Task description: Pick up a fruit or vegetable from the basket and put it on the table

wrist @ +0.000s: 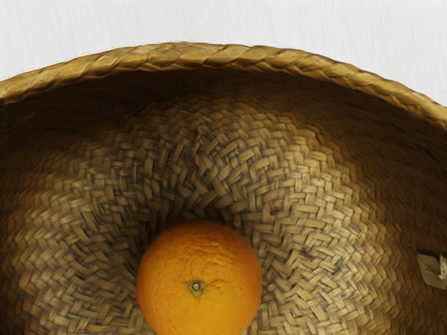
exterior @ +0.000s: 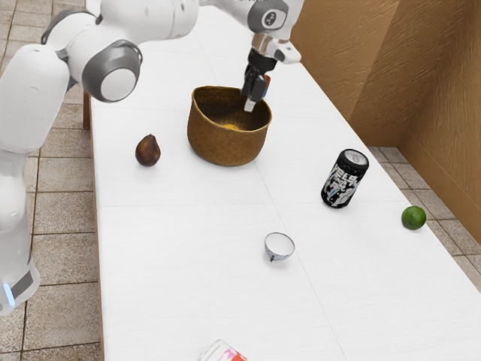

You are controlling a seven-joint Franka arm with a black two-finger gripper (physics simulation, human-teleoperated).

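My gripper (exterior: 250, 104) is over the side of the woven brown basket (exterior: 224, 143) toward the exterior view's right, its lower end at the opening. An orange (exterior: 231, 127) lies at the bottom, mostly hidden by the basket's front wall. Seen from the hand, the orange (wrist: 199, 279) rests with its stem spot facing up on the weave, and the basket's braided rim (wrist: 209, 56) curves around it. Nothing held is visible at my gripper. The white table (exterior: 180, 263) carries the basket.
A dark brown pear-shaped fruit (exterior: 148, 151) stands beside the basket, toward the exterior view's left. Toward the right are a black can (exterior: 345, 179) and a green lime (exterior: 413, 218). A small bowl (exterior: 279, 246) and a white-and-red item (exterior: 222, 352) are nearer the camera.
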